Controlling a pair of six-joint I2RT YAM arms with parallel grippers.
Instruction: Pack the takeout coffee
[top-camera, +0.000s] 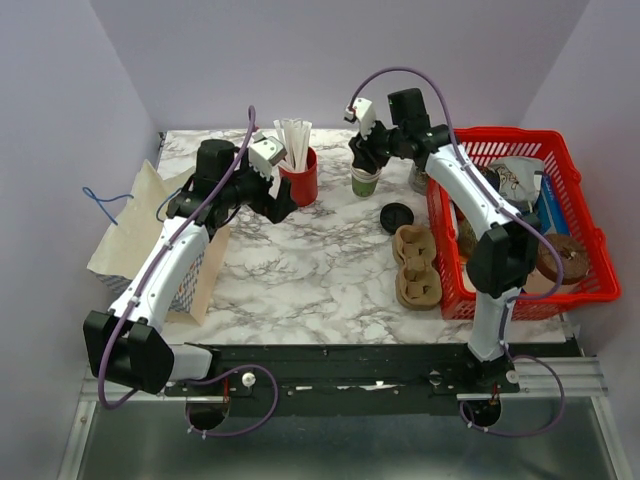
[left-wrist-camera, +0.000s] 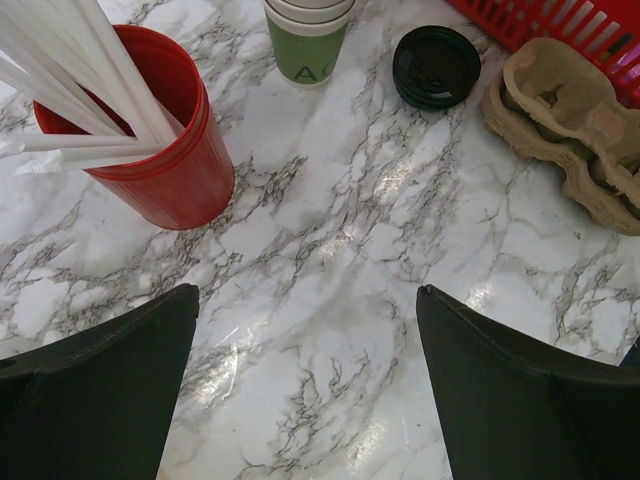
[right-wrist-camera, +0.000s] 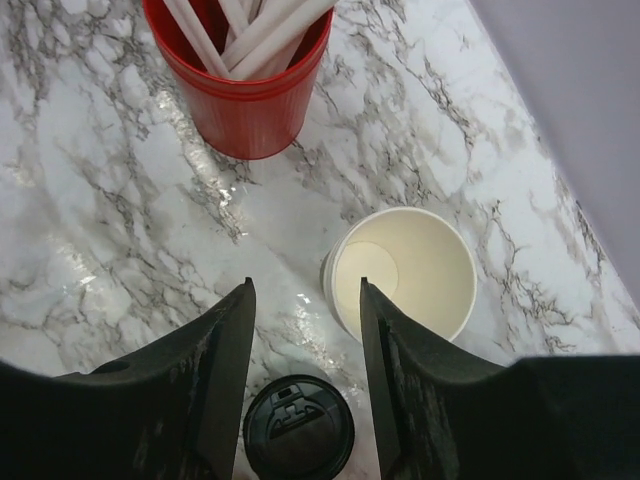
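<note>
Paper cup (left-wrist-camera: 307, 45) cropped by the left wrist view's top edge, its band lettering partly legible, black lid (right-wrist-camera: 298, 435) clipped at the right wrist view's bottom, red basket (top-camera: 560, 297) contents indistinct

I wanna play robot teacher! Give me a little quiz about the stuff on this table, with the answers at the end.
1. True or false: the black lid is pressed onto the paper cup.
2. What stands in the red cup? A) white straws B) spoons C) pencils
3. Fill in: the ___ gripper is the one closest to the paper cup.

Key
1. False. The lid lies flat on the table beside the open cup.
2. A.
3. Right. The right gripper is in the air above the cup.
</note>
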